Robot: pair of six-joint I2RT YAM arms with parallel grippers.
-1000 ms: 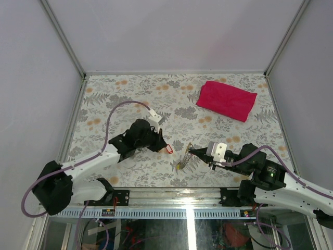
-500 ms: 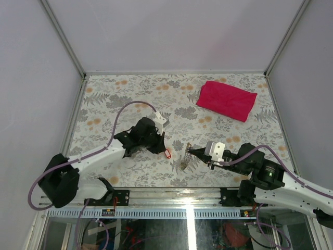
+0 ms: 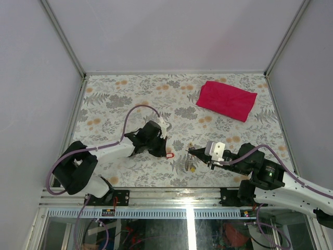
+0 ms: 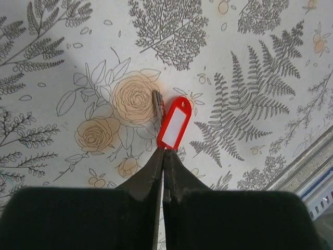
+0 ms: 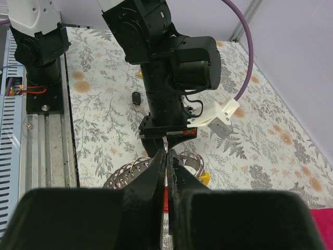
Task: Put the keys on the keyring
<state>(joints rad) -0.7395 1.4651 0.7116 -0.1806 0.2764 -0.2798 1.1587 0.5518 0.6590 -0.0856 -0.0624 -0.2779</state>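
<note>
The red-tagged key point(image 4: 174, 122) is being pinched at the near end of its tag by the left gripper point(image 4: 164, 152); the fingers are being pressed tight together on it. The small metal blade point(image 4: 157, 102) is sitting beside the tag, low over the flowery table point(image 4: 250, 62); whether it is touching cannot be told. The keyring point(image 5: 127, 174) is being held by the right gripper point(image 5: 166, 156), which is shut tight on the thin wire; a yellow tag point(image 5: 204, 178) is dangling from it. From above, key and ring are being held near each other, not touching, by the front edge. A small black piece point(image 5: 136, 98) is lying on the table past the ring.

Things could go wrong from here. The tag is being held only by its tip, so it could be twisted or pulled loose when pushed at the ring; the ring is thin and wobbly, so the hole could be missed; both could be dropped if the grippers are bumped together.
</note>
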